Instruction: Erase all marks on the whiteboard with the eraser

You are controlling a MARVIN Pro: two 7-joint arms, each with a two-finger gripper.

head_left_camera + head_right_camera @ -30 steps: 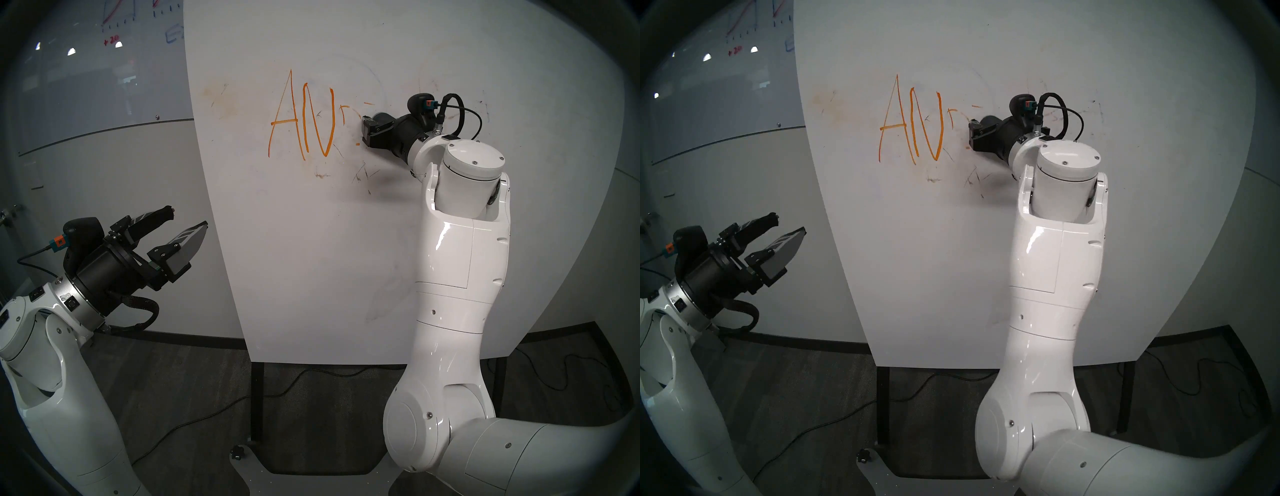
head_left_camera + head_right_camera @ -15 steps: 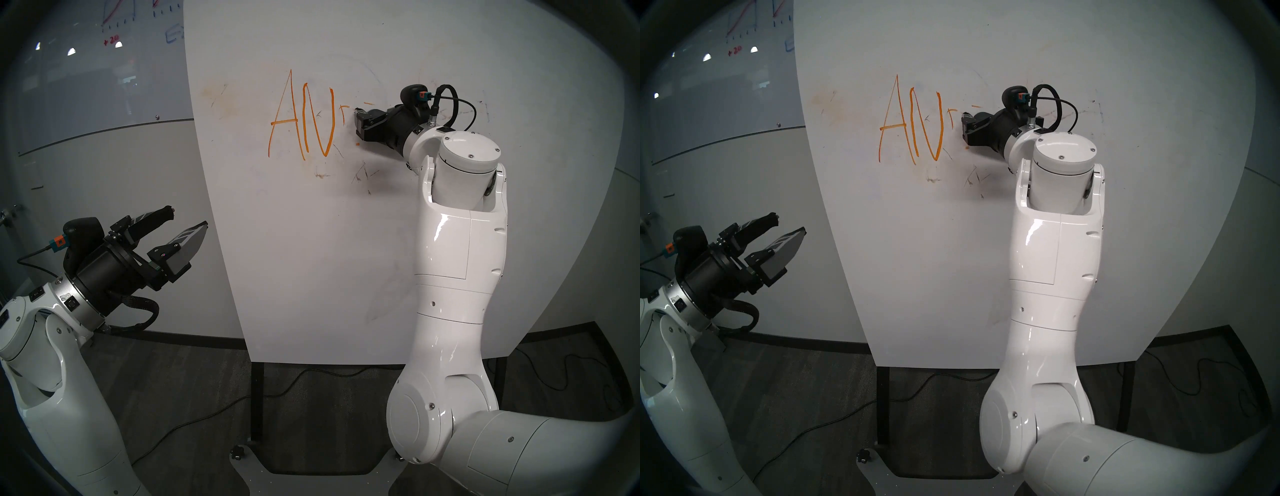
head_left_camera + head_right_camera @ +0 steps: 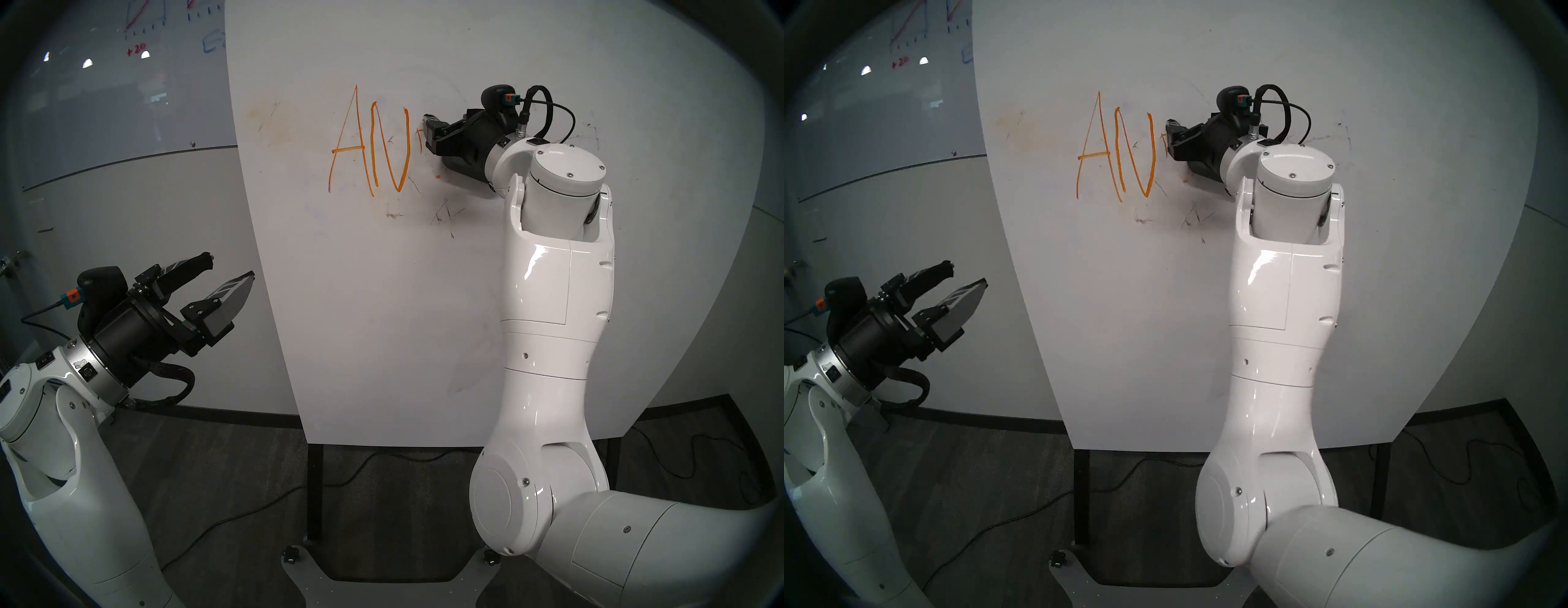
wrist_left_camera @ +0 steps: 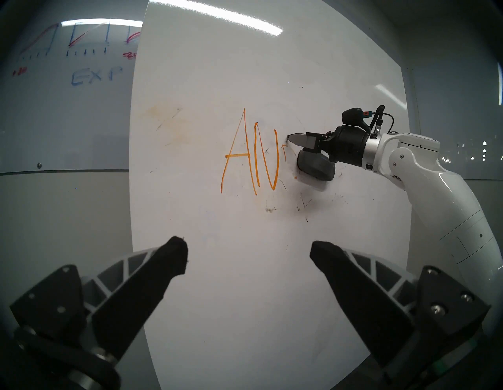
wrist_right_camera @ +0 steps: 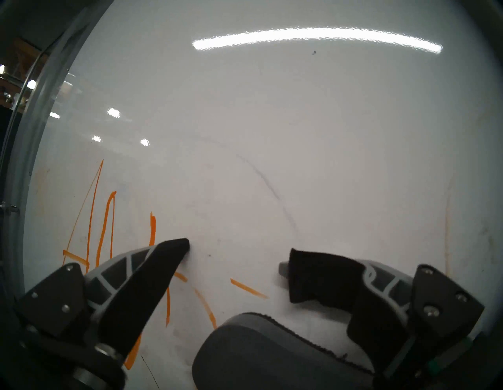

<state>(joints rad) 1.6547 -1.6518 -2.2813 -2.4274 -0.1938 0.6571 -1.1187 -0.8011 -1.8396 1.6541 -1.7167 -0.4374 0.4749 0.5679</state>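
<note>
Your left claw [image 3: 220, 276] hangs spread and empty, off the whiteboard [image 3: 382, 318]. Orange marks [image 3: 369, 144] A and N remain intact. Next, your right claw [image 3: 430, 136], pinching the grey eraser [image 4: 315, 167] against the board, has climbed leftward over D's remnants. An orange speck [image 3: 438, 175] survives below. Old scratches [image 3: 443, 216] are your target too.

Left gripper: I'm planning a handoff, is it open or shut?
Open. On the left gripper, the fingers stand wide apart, only whiteboard showing between them.
</note>
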